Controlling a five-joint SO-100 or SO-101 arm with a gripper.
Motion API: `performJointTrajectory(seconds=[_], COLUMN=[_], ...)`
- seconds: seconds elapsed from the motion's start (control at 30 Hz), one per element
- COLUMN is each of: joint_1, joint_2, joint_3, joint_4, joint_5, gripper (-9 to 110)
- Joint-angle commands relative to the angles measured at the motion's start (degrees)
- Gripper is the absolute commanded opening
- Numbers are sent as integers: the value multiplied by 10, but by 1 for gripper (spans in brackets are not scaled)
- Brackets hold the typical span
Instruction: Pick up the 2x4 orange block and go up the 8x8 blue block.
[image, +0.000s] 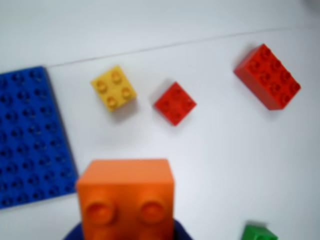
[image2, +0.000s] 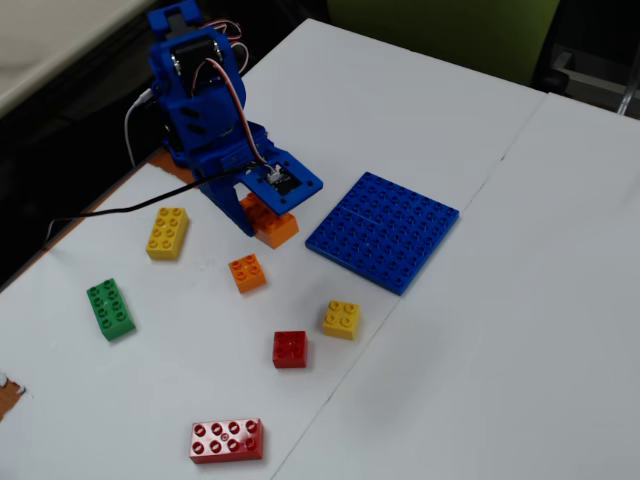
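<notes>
Gleaming studded 2x4 orange block (image: 126, 197)

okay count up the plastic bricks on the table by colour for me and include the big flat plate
Orange: 2, the 2x4 orange block at the gripper and a small square one
Yellow: 2
Red: 2
Green: 1
Blue: 1, the 8x8 blue block
Total: 8

jaws (image2: 262, 212) grip 2x4 orange block (image2: 272, 224) beside 8x8 blue block (image2: 383, 230).
</notes>
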Motion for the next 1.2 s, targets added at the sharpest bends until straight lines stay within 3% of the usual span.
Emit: performJointTrajectory(seconds=[0.0, 0.5, 1.17], joint_1=[-34, -161, -258], joint_2=[57, 74, -38], joint_3=[18, 61, 48], joint_4=[-10, -32, -59], joint_5=[34, 162, 203], gripper=[0, 0, 0])
